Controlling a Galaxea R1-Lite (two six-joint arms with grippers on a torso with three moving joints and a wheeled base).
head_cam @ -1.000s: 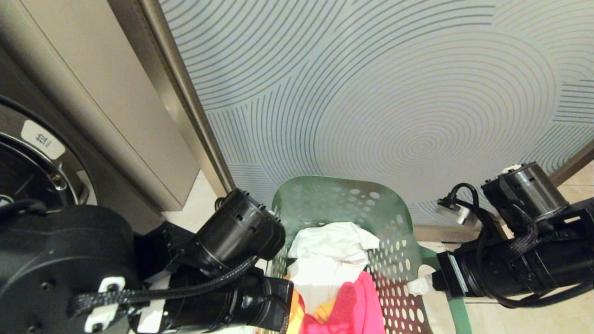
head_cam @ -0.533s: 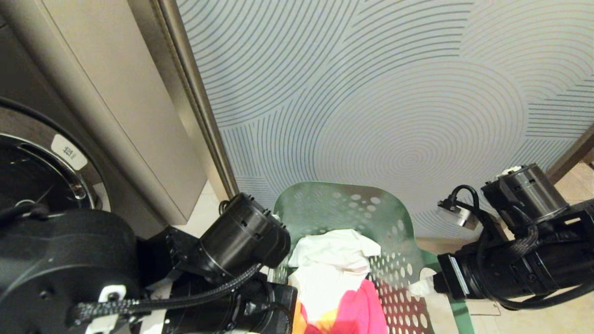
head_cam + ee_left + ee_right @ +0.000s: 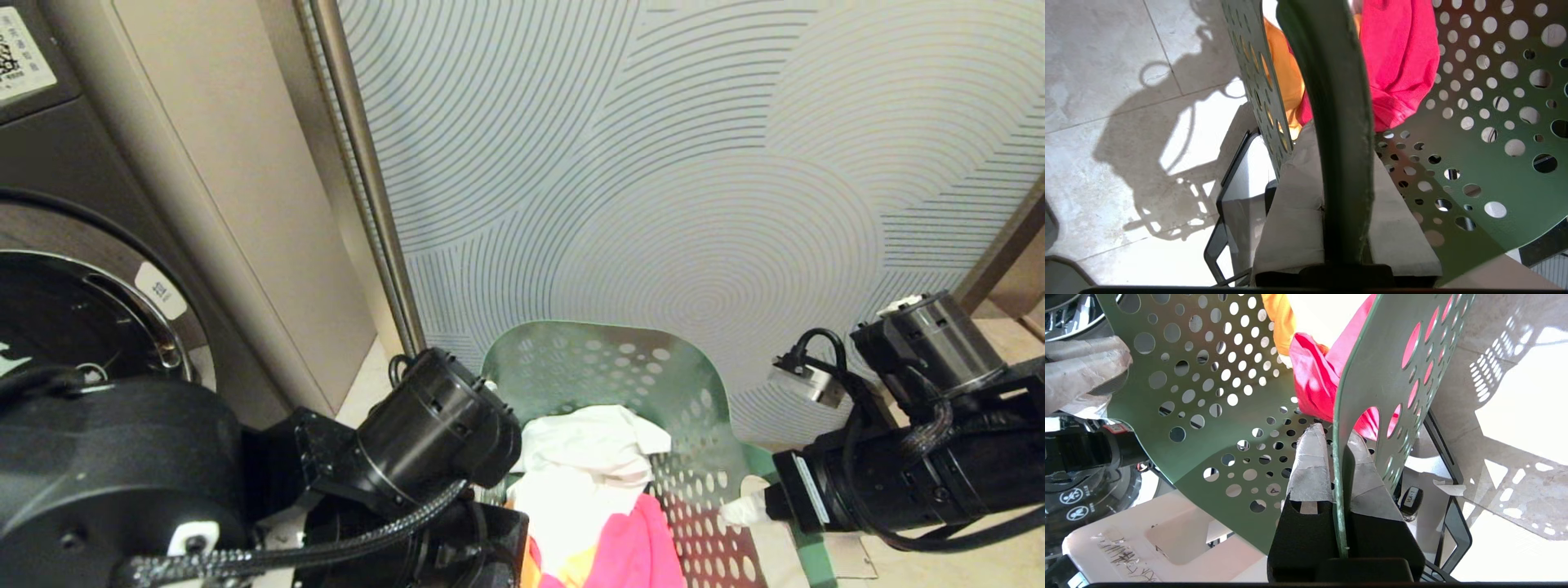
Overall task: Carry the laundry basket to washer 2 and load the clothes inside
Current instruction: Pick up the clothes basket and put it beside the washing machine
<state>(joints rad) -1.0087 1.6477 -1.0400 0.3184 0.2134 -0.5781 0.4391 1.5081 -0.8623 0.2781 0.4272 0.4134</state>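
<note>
Both grippers, left gripper (image 3: 1331, 228) and right gripper (image 3: 1337, 473), stay clamped on the laundry basket's (image 3: 620, 367) rim as the view swings, bringing a washer (image 3: 90, 318) further in.

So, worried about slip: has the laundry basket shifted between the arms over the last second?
No. The laundry basket sits unchanged against the right arm; only wall and washer behind slid: the camera turned.

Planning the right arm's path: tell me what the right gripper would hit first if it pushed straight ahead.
The right gripper is shut on the laundry basket wall; straight ahead lies the pink-red garment, probably first, though depth is unclear.
</note>
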